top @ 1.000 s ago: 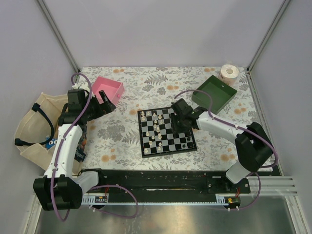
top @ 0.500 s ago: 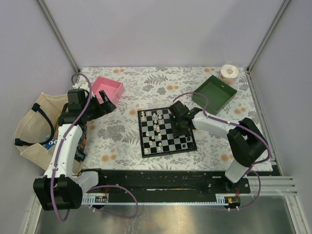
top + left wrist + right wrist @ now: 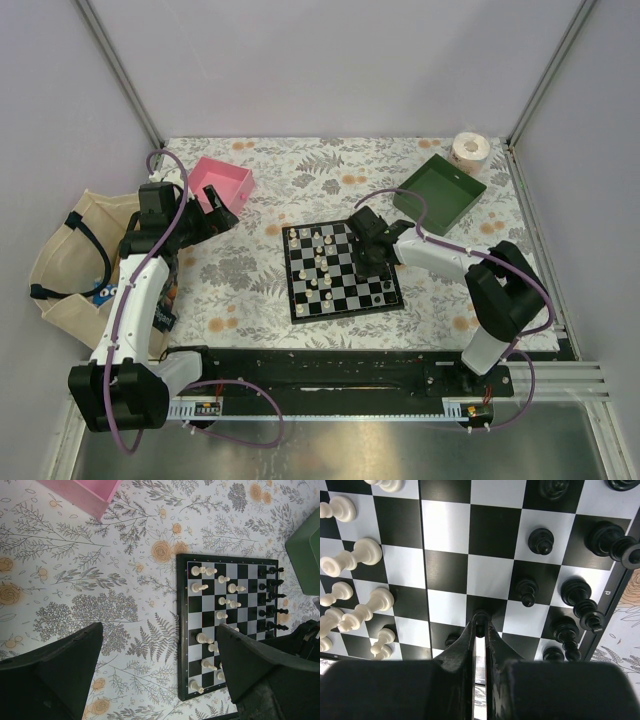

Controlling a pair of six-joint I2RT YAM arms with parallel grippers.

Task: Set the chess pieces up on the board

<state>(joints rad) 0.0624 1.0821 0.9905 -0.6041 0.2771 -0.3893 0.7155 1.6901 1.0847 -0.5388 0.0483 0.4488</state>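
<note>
The right gripper (image 3: pixel 480 624) is closed on a small black piece (image 3: pixel 480 615) at a dark square of the board (image 3: pixel 198 605). Black chessmen (image 3: pixel 580 600) stand just beside its fingers, and cream chessmen (image 3: pixel 360 555) stand on the opposite side. The left gripper (image 3: pixel 159 630) hangs wide open and empty above the floral surface (image 3: pixel 250 290), near the pink tray (image 3: pixel 224 182). A green tray (image 3: pixel 440 192) lies beyond the board.

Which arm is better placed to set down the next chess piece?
Right. The right gripper is shut on a tiny black chess piece over the black-and-white chequered board; the left gripper hangs open away from it.
</note>
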